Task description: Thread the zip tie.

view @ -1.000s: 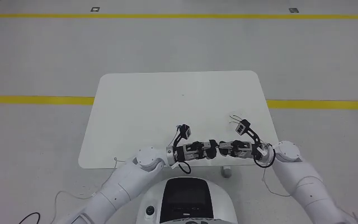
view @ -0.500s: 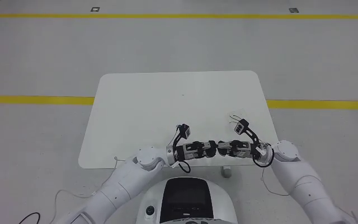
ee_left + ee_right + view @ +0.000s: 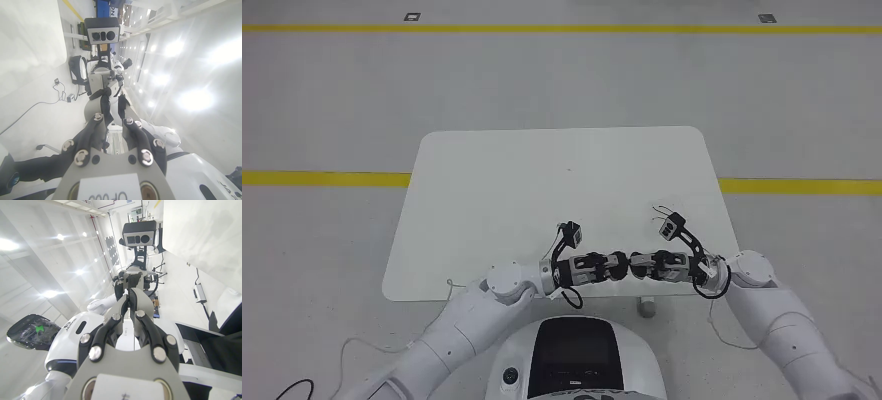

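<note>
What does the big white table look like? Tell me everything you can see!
The table has a plain white, smooth-looking top. It is a rectangle with rounded corners and lies flat. It stands on a grey floor, across a yellow line. What looks like its pale foot pokes out under the near edge. The left gripper and right gripper meet tip to tip over that near edge. They do not touch the top.

White table (image 3: pixel 542 180), grey-and-black left tool (image 3: pixel 113 102).

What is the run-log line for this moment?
left gripper: nearly shut | right gripper: shut | both: tip to tip over table, near edge | threading: cannot tell
</note>
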Motion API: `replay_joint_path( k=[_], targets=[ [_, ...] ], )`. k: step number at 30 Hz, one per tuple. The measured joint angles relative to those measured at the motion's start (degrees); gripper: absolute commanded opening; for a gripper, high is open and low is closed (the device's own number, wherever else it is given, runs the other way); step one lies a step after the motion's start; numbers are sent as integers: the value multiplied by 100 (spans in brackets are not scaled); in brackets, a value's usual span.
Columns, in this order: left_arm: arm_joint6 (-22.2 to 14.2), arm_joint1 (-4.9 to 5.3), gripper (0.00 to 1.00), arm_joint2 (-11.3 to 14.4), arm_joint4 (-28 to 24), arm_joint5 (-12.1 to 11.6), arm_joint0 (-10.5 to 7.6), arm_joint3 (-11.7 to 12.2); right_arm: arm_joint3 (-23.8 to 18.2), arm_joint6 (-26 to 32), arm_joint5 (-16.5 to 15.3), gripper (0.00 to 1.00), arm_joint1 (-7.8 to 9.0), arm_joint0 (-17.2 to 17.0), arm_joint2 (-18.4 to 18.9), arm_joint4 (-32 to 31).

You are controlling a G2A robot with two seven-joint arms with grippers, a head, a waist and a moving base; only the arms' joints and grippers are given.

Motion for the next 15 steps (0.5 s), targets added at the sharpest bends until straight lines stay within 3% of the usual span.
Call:
replay_joint_path(
  k=[15],
  targets=[
    [-8,-12,8,51,-17,6,-28,58,-40,0,-45,0,27,-13,-30,69]
  ],
)
